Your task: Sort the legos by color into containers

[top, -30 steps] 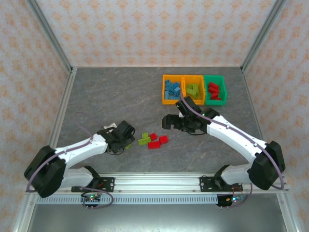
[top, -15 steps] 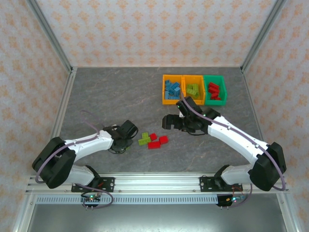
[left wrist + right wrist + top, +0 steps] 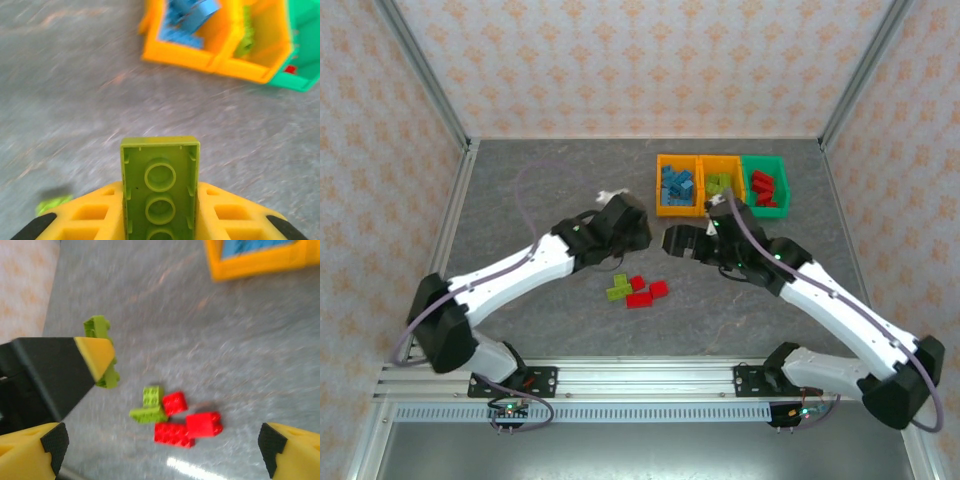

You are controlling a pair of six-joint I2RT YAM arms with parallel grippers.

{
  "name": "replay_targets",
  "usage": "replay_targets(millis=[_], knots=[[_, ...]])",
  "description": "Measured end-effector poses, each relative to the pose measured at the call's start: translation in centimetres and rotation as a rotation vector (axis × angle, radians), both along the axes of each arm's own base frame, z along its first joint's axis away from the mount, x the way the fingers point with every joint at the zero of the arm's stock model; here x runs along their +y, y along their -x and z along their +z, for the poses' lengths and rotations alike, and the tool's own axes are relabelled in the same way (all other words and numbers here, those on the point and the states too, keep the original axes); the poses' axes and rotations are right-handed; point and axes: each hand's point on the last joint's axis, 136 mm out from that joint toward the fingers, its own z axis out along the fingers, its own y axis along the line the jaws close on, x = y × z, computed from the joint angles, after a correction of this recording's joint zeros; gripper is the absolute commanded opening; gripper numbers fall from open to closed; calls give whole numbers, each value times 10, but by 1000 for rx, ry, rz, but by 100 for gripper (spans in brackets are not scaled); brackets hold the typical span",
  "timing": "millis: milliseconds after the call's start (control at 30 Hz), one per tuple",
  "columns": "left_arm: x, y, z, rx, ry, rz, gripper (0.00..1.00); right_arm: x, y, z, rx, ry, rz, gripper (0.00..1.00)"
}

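A lime green lego (image 3: 160, 185) is clamped between the yellow fingers of my left gripper (image 3: 160, 200), underside facing the camera. In the top view that left gripper (image 3: 632, 226) hangs above the table, left of the containers (image 3: 722, 186). These are an orange bin (image 3: 172, 52) holding blue legos, an orange bin (image 3: 260, 70) with lime ones, and a green bin (image 3: 302, 75) with red ones. My right gripper (image 3: 672, 240) is open over the table, beside the left one. Loose lime legos (image 3: 151, 406) and red legos (image 3: 202, 424) lie together below it.
The left gripper's finger and its lime lego (image 3: 97, 326) cross the right wrist view at the left. The loose lime legos lie on the grey table below the left gripper. Metal frame posts (image 3: 445, 120) and patterned walls bound the table.
The left arm has risen from beside the loose pile and swung up and right towards the bins, carrying a lime lego. The right gripper has shifted slightly towards the bins.
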Motion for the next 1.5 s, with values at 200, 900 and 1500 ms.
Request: replay_targets(millis=[200,900,1500], knots=[[-76,-76,-5,-90,-79,-93,32,-57,9,20,-124,4,-215,99],[-173,-212,-29,-373,-153,-153,59,-100,27,-21,-80,90,-359,99],[20,26,147,-538,17,-144,62,-53,13,-56,59,226,-162,99]])
